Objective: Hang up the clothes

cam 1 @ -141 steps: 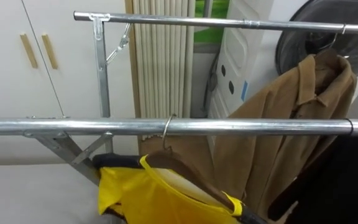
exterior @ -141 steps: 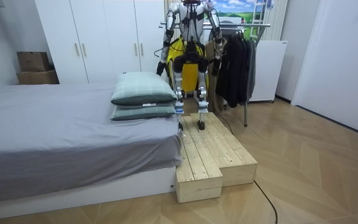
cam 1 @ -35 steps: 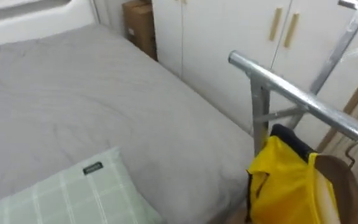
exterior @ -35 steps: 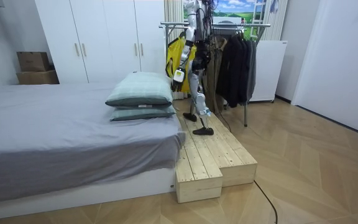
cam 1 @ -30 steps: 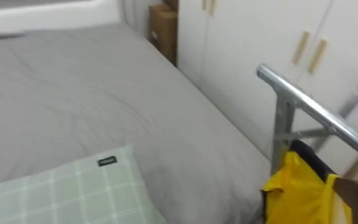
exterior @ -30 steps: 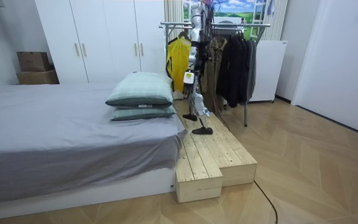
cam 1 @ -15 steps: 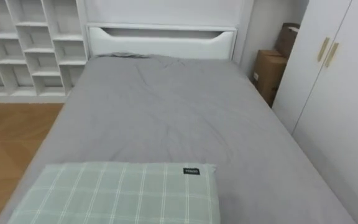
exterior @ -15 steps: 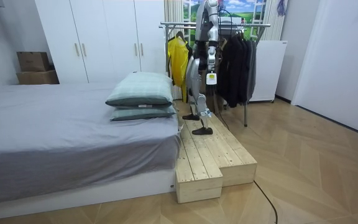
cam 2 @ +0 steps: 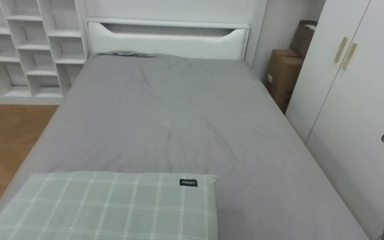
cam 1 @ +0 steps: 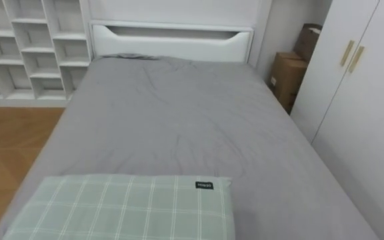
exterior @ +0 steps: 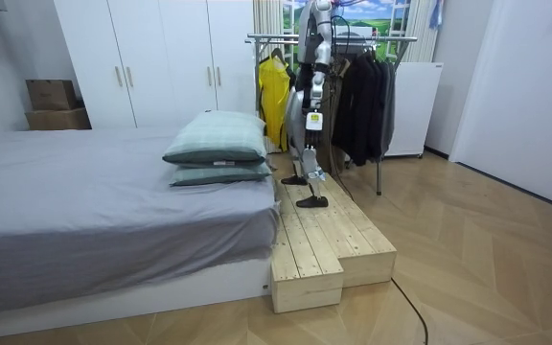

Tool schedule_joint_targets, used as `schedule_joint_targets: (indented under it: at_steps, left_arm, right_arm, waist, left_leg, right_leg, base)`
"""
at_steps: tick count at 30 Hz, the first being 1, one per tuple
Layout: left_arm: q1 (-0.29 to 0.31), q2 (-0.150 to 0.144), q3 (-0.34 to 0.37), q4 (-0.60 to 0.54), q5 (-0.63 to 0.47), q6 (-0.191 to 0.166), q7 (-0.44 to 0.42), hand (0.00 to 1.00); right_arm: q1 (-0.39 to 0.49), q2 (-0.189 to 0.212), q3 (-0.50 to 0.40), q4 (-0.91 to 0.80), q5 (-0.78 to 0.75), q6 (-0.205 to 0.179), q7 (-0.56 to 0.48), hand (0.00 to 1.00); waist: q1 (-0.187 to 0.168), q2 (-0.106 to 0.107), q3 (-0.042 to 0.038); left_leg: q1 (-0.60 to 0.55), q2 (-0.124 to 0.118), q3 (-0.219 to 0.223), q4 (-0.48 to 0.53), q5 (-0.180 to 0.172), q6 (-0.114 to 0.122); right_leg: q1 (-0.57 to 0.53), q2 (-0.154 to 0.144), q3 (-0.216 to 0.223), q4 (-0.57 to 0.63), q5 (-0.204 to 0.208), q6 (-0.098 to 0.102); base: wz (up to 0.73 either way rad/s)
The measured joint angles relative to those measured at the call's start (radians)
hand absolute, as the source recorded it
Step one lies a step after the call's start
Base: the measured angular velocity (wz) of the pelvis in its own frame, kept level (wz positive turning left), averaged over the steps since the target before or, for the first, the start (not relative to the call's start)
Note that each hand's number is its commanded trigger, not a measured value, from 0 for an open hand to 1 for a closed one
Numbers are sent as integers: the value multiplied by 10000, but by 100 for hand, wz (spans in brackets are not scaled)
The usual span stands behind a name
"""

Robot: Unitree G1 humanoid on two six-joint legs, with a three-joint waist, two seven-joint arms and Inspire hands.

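Room view: yellow garment (exterior: 274, 88) hangs on the rack (exterior: 391, 38); left hand (exterior: 312, 121) dangles, grip unreadable. Head views: pillow (cam 1: 125, 207) at six o'clock, wardrobe (cam 1: 365, 100) three, open floor (cam 1: 5, 147) nine.

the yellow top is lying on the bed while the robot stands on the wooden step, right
No: the yellow top hangs on the rack, not on the bed, as the room view shows. The robot does stand on the wooden step.

Grey bed (cam 1: 179, 120); checked pillow (cam 1: 125, 207)
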Motion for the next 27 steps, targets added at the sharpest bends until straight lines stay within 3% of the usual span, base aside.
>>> schedule_joint_targets:
  at_steps: [7, 10, 14, 17, 27]
  left_arm:
    - [110, 0, -1, -60, 5, -58, 203, 0]
    - [228, -35, 200, -43, 206, -81, 209, 0]
    - [364, -154, 751, -41, 450, -75, 198, 0]
    - [373, -259, 988, -41, 605, -45, 192, 0]
    - [116, -153, 1131, -90, 638, 168, 116, 0]
  right_arm:
    - [14, -1, -5, -24, -92, -16, 7, 0]
    - [12, -1, -4, -25, -221, -21, 56, 0]
    - [51, -2, -11, -17, -224, -38, 239, 0]
    - [68, -11, -87, 5, -279, -107, 336, 0]
    - [262, -15, -413, 0, -224, 92, 527, 0]
  waist:
    - [1, 29, -9]
    - [18, 9, -2]
    - [26, -14, -9]
    - [1, -26, -25]
    - [-60, 115, -72]
  left_leg:
    - [-18, 71, 8, 4, -39, -72]
    - [-54, 185, 0, 22, -48, -143]
    - [-151, 297, -249, 103, -82, -278]
    - [-387, 311, -168, 385, -138, -344]
    - [-389, 59, -130, 492, -77, -171]
  right_leg:
    - [12, 37, -19, 22, -6, -3]
    - [10, 131, -34, 70, -100, -131]
    - [24, 264, 2, 221, -431, -250]
    - [12, 236, -35, 197, -717, -334]
    - [137, 57, 51, 28, -657, -167]
  base:
    - [0]
    - [7]
    - [18]
    - [13]
    - [1]
